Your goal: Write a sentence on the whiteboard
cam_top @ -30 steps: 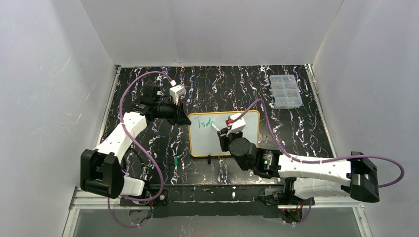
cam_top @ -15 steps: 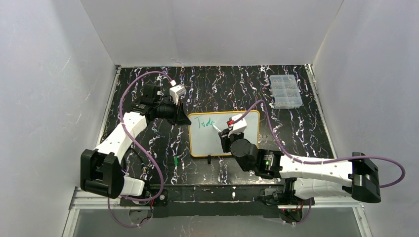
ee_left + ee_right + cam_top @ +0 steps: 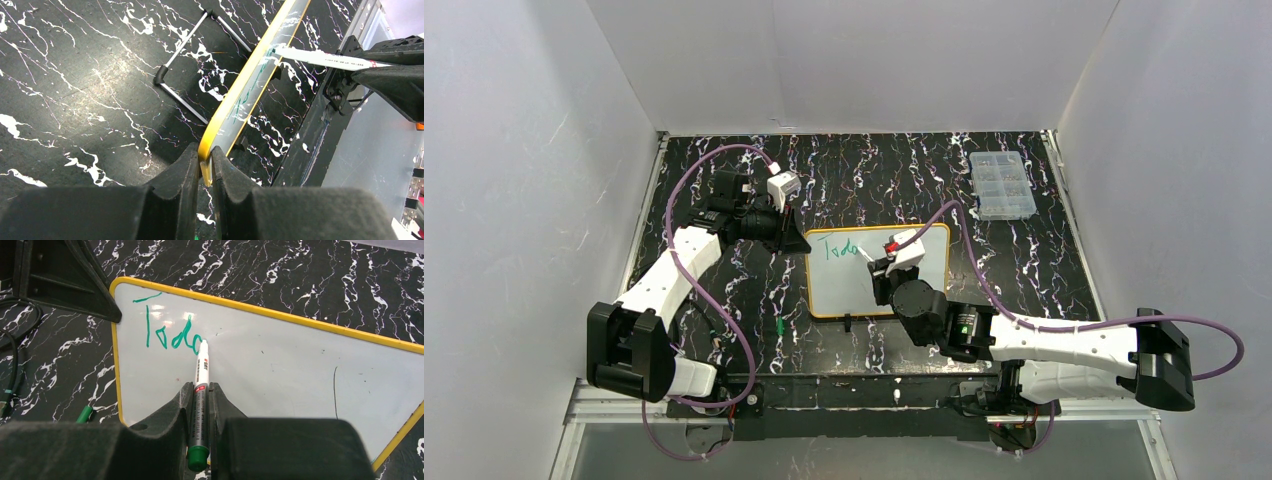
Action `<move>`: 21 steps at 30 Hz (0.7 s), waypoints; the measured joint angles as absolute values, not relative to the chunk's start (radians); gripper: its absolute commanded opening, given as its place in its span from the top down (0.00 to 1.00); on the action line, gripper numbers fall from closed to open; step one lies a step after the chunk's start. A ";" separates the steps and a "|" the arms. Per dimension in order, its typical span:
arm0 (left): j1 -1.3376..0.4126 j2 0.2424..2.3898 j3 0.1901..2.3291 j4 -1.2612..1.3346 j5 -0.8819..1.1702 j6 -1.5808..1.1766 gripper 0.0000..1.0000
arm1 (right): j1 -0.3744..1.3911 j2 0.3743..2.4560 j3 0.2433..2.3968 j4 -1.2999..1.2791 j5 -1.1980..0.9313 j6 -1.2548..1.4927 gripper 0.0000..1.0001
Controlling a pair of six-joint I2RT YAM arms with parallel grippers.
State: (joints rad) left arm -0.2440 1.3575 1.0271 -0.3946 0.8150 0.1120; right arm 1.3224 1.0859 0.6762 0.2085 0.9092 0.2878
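Three white walls (image 3: 854, 60) enclose a black-marbled tabletop (image 3: 1024, 270) (whiteboard (image 3: 839, 285) near middle).

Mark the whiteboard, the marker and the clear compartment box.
whiteboard (image 3: 280, 370): right wrist view, bare white surface.
marker (image 3: 201, 372): right wrist view, white barrel.
clear compartment box (image 3: 1002, 186): top external view, its middle.

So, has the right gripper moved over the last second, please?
Yes, slightly: the right gripper has edged rightward across the whiteboard, away from its left frame.
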 measured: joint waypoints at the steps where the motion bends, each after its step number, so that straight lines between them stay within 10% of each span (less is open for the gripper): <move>1: -0.244 1.357 1.027 -0.395 0.815 0.112 1.00 | 1.323 1.086 0.676 0.209 0.911 0.287 0.99; 21: -0.244 1.357 1.027 -0.395 0.812 0.112 1.00 | 1.325 1.085 0.672 0.174 0.905 0.364 0.99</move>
State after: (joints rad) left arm -0.2440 1.3575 1.0271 -0.3946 0.8124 0.1120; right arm 1.3247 1.0855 0.6724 0.1738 0.9054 0.3645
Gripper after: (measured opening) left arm 0.116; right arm 0.218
